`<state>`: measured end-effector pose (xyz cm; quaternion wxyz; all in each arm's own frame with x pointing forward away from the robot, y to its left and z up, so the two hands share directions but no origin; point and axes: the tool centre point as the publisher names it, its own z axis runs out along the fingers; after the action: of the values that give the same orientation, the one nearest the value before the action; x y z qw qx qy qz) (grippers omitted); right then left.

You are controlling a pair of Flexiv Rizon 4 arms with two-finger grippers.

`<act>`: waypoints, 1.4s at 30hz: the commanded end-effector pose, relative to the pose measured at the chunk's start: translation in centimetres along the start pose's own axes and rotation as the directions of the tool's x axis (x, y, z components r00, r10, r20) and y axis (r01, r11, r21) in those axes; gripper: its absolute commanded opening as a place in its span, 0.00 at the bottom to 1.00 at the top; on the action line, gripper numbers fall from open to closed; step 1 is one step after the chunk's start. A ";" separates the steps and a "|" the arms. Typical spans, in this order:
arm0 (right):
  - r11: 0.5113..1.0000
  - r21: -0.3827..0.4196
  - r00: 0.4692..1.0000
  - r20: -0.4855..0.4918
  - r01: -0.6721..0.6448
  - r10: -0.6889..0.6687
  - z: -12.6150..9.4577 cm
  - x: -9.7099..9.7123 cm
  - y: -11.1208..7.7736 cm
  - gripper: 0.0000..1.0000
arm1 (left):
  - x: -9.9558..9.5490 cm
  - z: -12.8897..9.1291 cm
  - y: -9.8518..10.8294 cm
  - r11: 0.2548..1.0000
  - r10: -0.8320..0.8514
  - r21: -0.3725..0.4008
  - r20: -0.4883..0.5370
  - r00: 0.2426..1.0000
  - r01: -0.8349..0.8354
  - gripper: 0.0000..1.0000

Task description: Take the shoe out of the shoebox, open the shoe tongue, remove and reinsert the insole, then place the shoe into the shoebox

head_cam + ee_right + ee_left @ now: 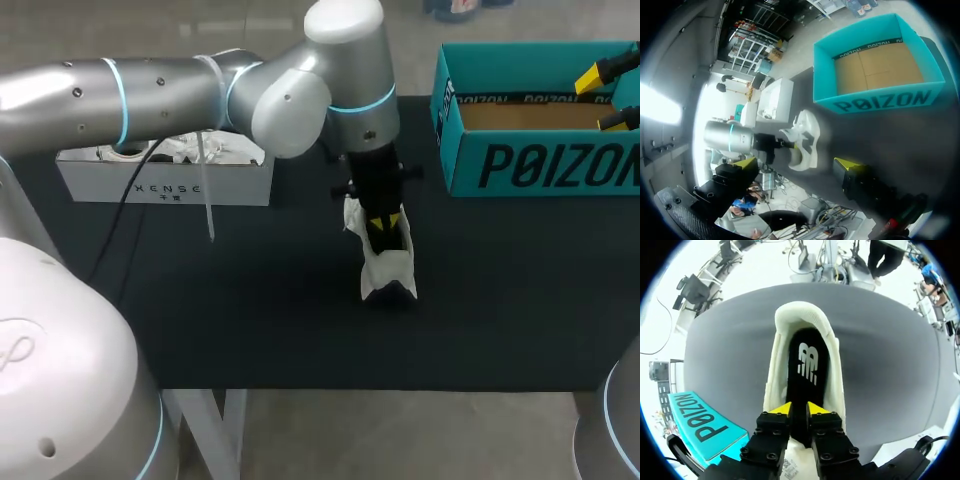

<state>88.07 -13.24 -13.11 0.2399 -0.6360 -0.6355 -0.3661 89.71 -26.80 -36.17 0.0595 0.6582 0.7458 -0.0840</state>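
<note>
While the white shoe [388, 272] stands on the black table [250, 310], apart from the teal shoebox [540, 165], the left gripper [799, 410] sits inside it, fingers slightly open at the black insole [807, 360]. The right gripper [612, 95] hangs over the shoebox, fingers spread, holding nothing.

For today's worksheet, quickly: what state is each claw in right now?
Left claw: slightly open at the black insole inside the shoe.
Right claw: open, holding nothing.

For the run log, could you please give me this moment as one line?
left hand: slightly open at insole inside shoe | right hand: open above shoebox | shoe: on table | shoebox: empty
</note>
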 end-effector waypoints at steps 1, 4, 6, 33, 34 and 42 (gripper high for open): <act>1.000 0.000 1.000 0.002 0.000 0.000 0.0 0.0 0.0 1.00 | -0.1 -0.1 0.0 1.000 -0.001 0.000 -0.033 0.999 0.001 0.80; 1.000 0.000 1.000 0.002 0.000 0.000 0.0 0.0 0.0 1.00 | 0.3 0.2 0.0 1.000 -0.004 0.003 -0.060 0.998 0.004 1.00; 1.000 0.000 1.000 0.002 0.000 0.000 0.0 0.0 0.0 1.00 | 0.5 0.1 0.0 1.000 -0.005 0.005 -0.069 0.998 0.005 1.00; 1.000 0.000 1.000 0.002 0.000 0.000 0.0 0.0 0.0 1.00 | 0.8 -2.6 2.2 0.999 0.006 -0.045 -0.099 0.995 -0.010 1.00; 1.000 0.000 1.000 0.002 0.000 0.000 0.0 0.0 0.0 1.00 | 0.8 -2.8 2.4 0.999 0.001 -0.051 -0.100 0.995 -0.007 1.00; 1.000 0.000 1.000 0.002 0.000 0.000 0.0 0.0 0.0 1.00 | 1.2 -4.2 4.6 0.995 -0.031 -0.100 -0.110 0.993 0.020 1.00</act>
<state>88.07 -13.24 -13.11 0.2399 -0.6360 -0.6355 -0.3661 93.99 -24.50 -33.32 0.0484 0.6483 0.7597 -0.0153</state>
